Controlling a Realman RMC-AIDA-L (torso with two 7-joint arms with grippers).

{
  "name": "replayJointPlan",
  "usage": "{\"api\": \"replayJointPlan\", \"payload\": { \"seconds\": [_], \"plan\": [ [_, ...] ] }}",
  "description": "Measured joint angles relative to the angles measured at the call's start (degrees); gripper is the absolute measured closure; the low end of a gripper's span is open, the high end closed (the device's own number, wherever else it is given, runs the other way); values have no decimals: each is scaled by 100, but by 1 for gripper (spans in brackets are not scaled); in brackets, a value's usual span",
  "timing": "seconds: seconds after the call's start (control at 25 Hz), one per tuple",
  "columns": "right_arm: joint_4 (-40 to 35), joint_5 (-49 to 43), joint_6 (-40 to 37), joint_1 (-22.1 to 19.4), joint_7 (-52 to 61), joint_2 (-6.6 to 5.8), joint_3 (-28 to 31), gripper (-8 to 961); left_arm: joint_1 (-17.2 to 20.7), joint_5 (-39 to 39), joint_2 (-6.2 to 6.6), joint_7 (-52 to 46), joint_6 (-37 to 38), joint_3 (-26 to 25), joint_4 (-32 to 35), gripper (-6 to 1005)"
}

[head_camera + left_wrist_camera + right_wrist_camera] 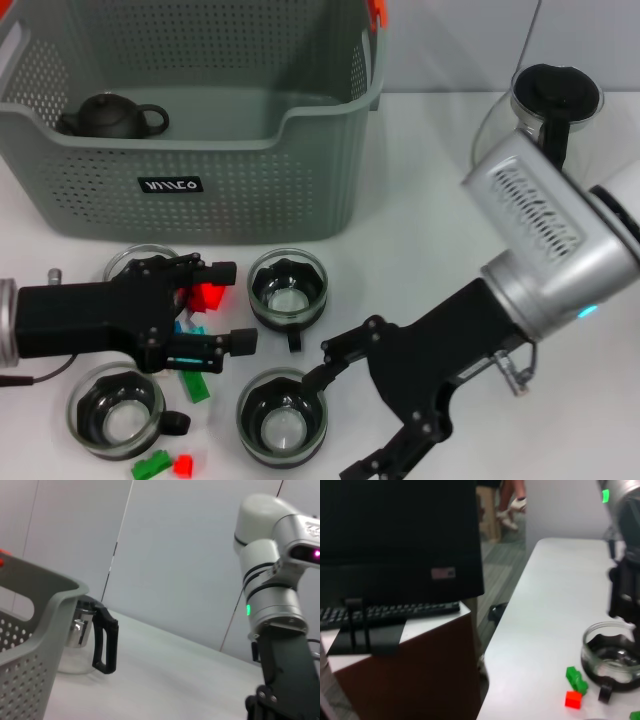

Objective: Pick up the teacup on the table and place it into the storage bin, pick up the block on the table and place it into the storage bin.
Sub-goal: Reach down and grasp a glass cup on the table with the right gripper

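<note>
The grey-green storage bin [200,150] stands at the back left with a dark teapot [110,117] inside; its rim [35,590] shows in the left wrist view. Several glass teacups stand on the table: [288,285], [283,418], [115,415], and one half hidden [135,262]. My left gripper [225,307] is open, with a red block [208,297] on the table below it. My right gripper [345,410] is open beside the front middle teacup, its upper finger at the rim. The right wrist view shows a teacup [614,655], a green block [576,679] and a red block [573,699].
A glass pitcher [550,100] with a black lid stands at the back right, also visible as the pitcher [92,640] beside the bin. Loose green blocks [195,385], [150,465] and a small red block [183,463] lie near the front left. Beyond the table edge stands a desk with a keyboard [390,612].
</note>
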Motion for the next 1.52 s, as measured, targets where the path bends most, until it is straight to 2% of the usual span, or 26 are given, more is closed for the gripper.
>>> {"api": "replayJointPlan", "payload": {
  "seconds": [0.24,0.8,1.16,1.52],
  "plan": [
    [2,27,442,234,224,35,-702,9,-51,-10,-2,-2,-133,44,-65,49],
    [-16,480,1652,466,649,79,-2299,8,-98,-7,-2,-3,-424,30,-67,49],
    [-211,626,2028,518,942,85,-2923,9,-85,0,-2,1,-723,35,-66,49],
    [-234,626,2260,522,1123,93,-3178,10,19,211,52,-18,-797,-91,4,50]
  ]
}}
